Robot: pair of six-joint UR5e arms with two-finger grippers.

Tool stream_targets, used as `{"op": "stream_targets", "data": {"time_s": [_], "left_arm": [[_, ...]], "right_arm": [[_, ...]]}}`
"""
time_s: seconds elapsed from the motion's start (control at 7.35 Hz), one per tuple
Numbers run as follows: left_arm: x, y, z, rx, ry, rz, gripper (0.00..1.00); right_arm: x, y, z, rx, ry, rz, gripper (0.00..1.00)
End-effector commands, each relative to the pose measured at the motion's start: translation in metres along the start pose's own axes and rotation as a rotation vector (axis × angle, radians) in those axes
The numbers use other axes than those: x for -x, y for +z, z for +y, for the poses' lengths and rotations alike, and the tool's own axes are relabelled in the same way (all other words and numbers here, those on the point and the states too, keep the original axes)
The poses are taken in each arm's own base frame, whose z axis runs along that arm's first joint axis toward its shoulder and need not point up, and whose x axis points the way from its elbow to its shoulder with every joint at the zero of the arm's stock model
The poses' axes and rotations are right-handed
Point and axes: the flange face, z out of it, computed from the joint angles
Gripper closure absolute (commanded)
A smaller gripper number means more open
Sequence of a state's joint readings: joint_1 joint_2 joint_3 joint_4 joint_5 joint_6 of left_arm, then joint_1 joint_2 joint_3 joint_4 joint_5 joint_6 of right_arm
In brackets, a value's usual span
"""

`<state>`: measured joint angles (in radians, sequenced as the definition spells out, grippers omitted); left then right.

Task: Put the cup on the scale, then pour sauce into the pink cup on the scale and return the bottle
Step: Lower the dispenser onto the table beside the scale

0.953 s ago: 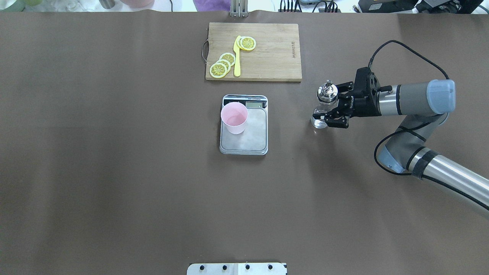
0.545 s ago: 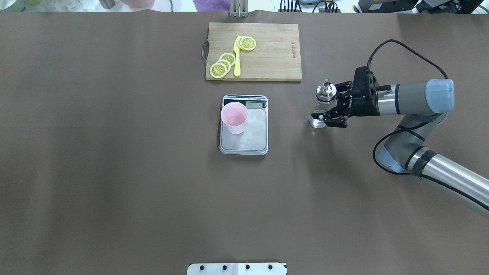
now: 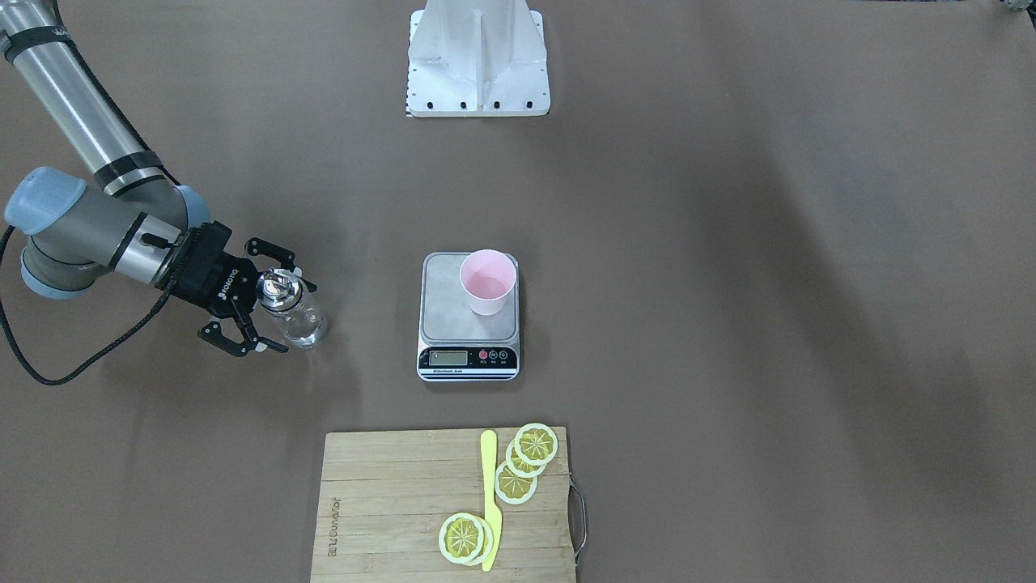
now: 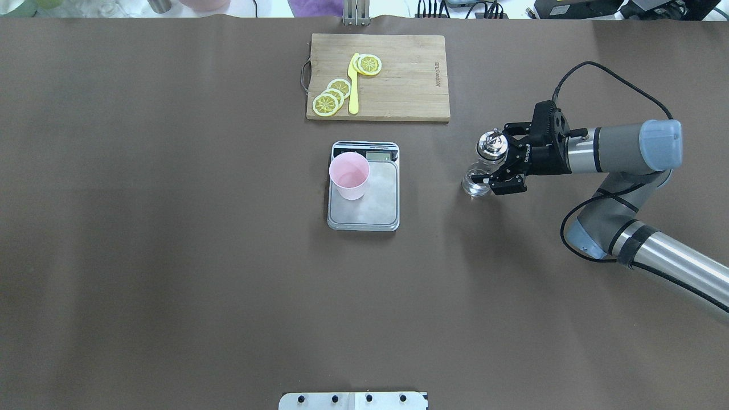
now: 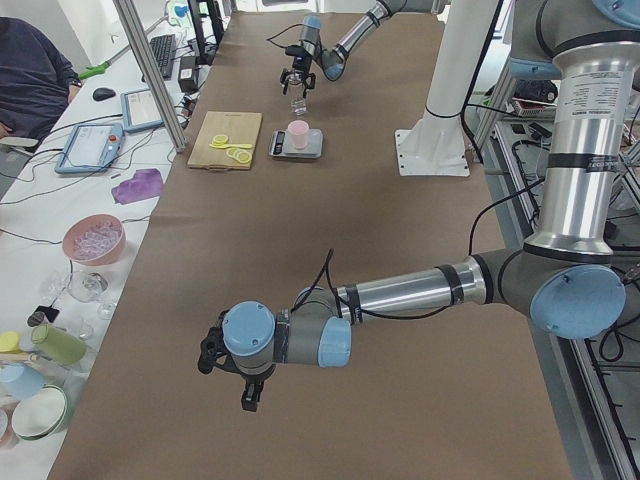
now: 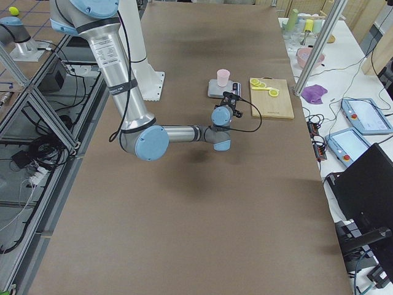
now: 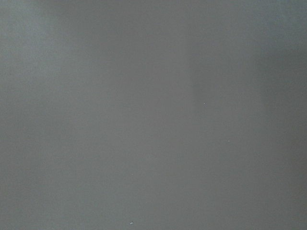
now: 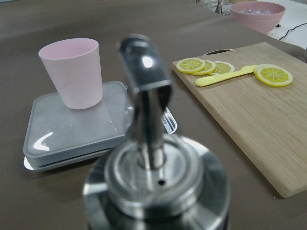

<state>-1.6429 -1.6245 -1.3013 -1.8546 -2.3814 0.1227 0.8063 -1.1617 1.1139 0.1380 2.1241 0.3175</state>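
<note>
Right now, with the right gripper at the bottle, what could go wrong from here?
The right gripper looks closed around the bottle.
The cup stands at a corner of the scale, on the side away from the bottle; the long reach may spill onto the scale or nudge the cup off.

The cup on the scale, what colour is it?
Pale pink; the cup shows best in the right wrist-mounted view.

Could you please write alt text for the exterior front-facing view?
The right gripper holds a glass bottle between its fingers. At centre a pink cup sits on a digital scale; lemon slices lie on a cutting board.
</note>
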Motion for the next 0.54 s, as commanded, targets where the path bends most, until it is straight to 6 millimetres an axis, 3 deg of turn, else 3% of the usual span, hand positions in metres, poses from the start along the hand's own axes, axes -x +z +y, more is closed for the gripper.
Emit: {"op": "stream_targets", "data": {"time_s": [0.0,0.41], "left_arm": [[0.001,0.001,0.002,0.002,-0.001,0.000,0.02],[0.001,0.001,0.002,0.002,-0.001,0.000,0.02]], "right_arm": [[0.000,-0.001,0.001,0.001,0.001,-0.001,0.01],[0.003,-0.012,0.013,0.013,0.007,-0.002,0.01]]}}
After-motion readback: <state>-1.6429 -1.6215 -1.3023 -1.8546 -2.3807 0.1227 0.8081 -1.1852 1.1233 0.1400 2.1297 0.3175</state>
